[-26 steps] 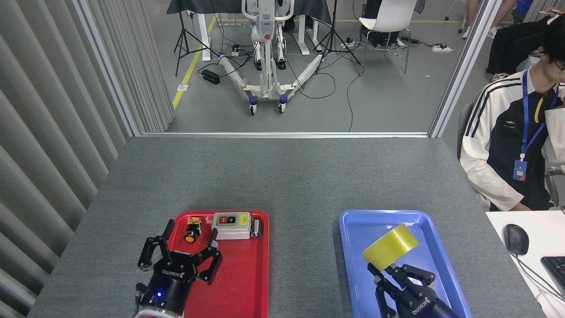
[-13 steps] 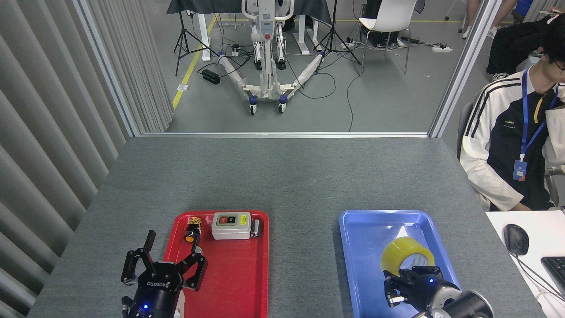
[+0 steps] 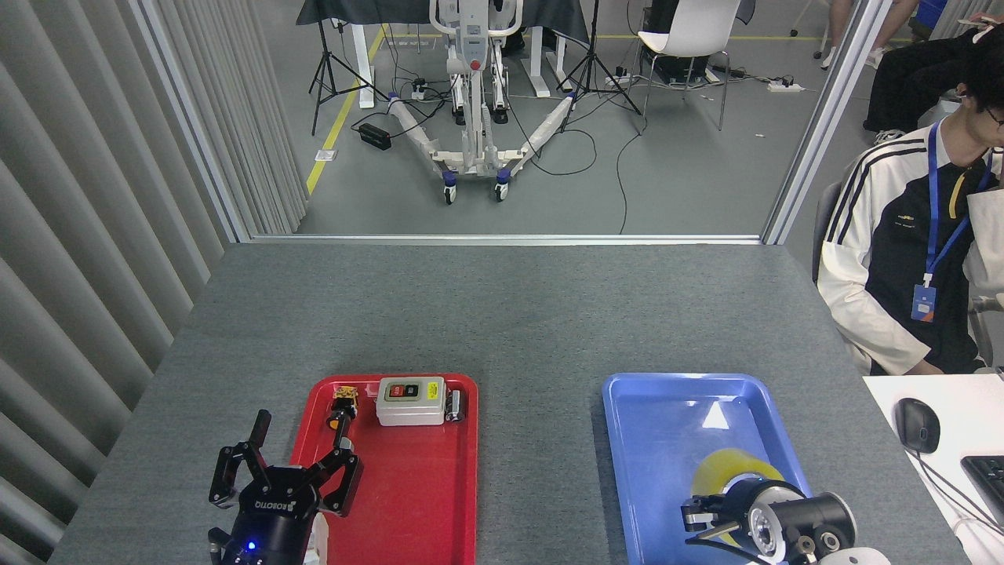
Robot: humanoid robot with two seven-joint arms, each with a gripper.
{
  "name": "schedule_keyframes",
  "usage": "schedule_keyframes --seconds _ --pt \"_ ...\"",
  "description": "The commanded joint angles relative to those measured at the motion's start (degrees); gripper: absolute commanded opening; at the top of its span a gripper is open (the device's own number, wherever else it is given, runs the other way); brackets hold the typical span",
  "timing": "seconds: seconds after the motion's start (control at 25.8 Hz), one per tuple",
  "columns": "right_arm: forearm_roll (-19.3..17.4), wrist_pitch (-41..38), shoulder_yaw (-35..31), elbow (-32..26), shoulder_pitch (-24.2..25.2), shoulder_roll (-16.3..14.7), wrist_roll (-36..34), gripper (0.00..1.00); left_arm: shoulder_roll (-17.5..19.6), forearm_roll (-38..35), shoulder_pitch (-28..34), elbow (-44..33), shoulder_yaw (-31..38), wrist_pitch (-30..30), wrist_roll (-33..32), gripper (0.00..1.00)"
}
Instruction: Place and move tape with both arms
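Yellow, translucent and glossy, the tape roll (image 3: 725, 468) sits low in the blue tray (image 3: 667, 471), half hidden behind the right pincer (image 3: 718, 518) — whether those fingers grip it I cannot tell from here. A smooth round roll on slick plastic could slip or roll toward the raised rim if it is released crooked. Beside the red tray (image 3: 423, 502), the left pincer (image 3: 274, 482) hovers with fingers spread, holding nothing, above the grey felt-like tabletop (image 3: 502, 314).
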Motion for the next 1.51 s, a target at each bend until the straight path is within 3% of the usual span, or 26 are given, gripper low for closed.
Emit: schedule_keyframes --seconds 0.0,0.16,0.54,0.74,0.89,1.47 --pt "-0.11 1.15 0.22 -0.04 0.05 -0.30 -2.19 1.00 0.00 0.01 0.00 -0.05 0.00 0.13 0.12 1.00" --pt "-0.02 1.15 -0.04 -0.75 0.58 -0.65 -7.73 1.00 0.09 0.01 0.00 -0.22 0.00 0.13 0.21 1.00" --pt "0.07 0.88 -4.17 -1.36 4.98 -1.18 -37.96 1.00 -0.61 0.01 0.09 -0.13 0.44 -0.05 0.12 1.00" --pt "0.24 0.88 -5.32 -1.19 9.19 0.58 -53.17 1.00 -0.70 0.10 0.00 -0.48 0.53 -0.05 0.03 1.00" --pt "0.51 1.50 -5.32 -0.92 11.74 1.37 -61.34 1.00 -0.70 0.19 0.08 -0.40 0.53 -0.05 0.03 1.00" --pt "2.18 1.15 -7.43 -0.48 13.24 3.31 -70.66 1.00 -0.70 0.36 -0.53 1.71 0.70 -0.23 -0.23 1.00"
